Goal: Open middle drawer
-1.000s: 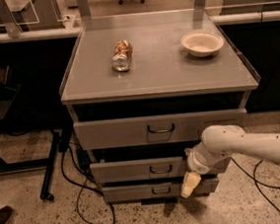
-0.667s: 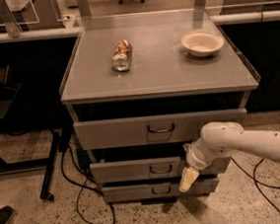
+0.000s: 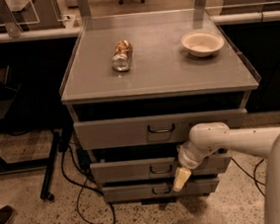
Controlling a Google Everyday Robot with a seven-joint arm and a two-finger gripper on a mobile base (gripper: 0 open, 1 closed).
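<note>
The middle drawer (image 3: pixel 126 171) is the mid-sized grey front of a grey metal cabinet, with a small dark bar handle (image 3: pixel 161 169) at its centre. The taller top drawer (image 3: pixel 112 133) sits above it and the narrow bottom drawer (image 3: pixel 133 191) below. My gripper (image 3: pixel 181 179), cream-tipped on a white arm (image 3: pixel 232 142) coming from the right, hangs in front of the middle drawer's lower edge. It is just right of and slightly below the handle, and apart from it. The drawer's inside is hidden.
On the cabinet top (image 3: pixel 161 77) lie a crushed can (image 3: pixel 122 55) and a white bowl (image 3: pixel 202 42). Black cables (image 3: pixel 80 189) trail on the speckled floor to the left, beside a dark stand leg (image 3: pixel 51 167). A shoe (image 3: pixel 1 219) shows at bottom left.
My gripper has moved a little to the left, closer to the middle drawer's handle. The drawers have not moved.
</note>
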